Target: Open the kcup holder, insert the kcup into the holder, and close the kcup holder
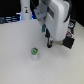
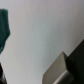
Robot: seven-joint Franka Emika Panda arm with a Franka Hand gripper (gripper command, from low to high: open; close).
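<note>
A white table [image 1: 20,55] is shown, with the kcup [image 1: 34,52] standing upright on it, apart from the arm. The gripper [image 1: 48,41] is seen above the table beside the kcup holder [image 1: 66,41]; how far its fingers are spread cannot be told.

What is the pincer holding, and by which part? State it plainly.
Nothing, as far as the frames show. The kcup stands alone on the table, apart from the pincer. Whether the pincer is open or shut cannot be told.

White kcup [image 1: 34,53] with green top; black kcup holder [image 1: 68,41]
</note>
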